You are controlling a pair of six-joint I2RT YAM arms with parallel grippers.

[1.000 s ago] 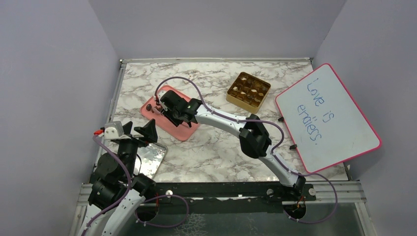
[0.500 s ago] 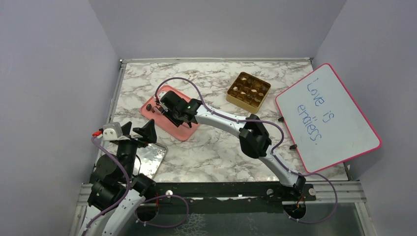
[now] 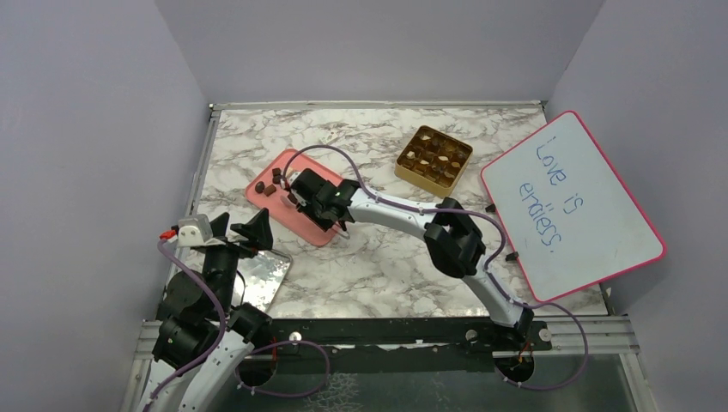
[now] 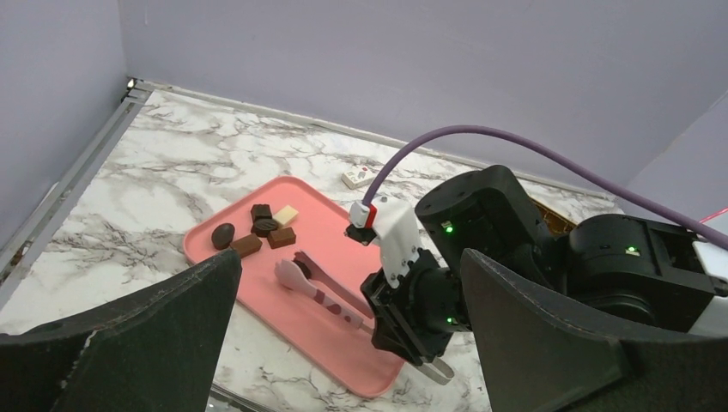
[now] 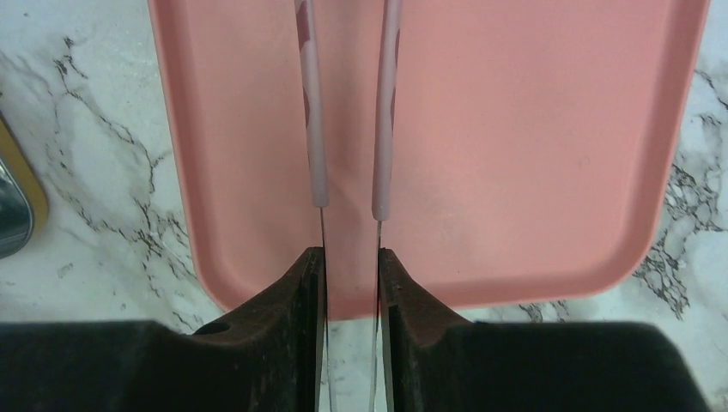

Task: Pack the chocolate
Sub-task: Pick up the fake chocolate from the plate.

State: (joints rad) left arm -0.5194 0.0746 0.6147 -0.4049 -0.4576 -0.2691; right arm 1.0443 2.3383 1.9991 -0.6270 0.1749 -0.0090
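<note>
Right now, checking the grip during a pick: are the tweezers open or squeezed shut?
Squeezed shut: in the right end effector, the tweezers show two arms with a chocolate between their tips.

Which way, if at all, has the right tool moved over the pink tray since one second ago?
Yes. The right tool drew back rightward, off the other chocolates, toward the near edge of the tray.

Draws the right gripper (image 3: 302, 199) straight backward along the pink tray (image 3: 279, 212), opposite to where the jaws point. Uncovers the other chocolate (image 3: 273, 183), partly hidden under the wrist a second ago, now in plain sight ahead of the jaws and apart from their tips. Leaves more bare tray ahead of the jaws than before. Shifts the right elbow slightly rightward and flattens the purple cable (image 3: 330, 148) loop behind the jaws.
</note>
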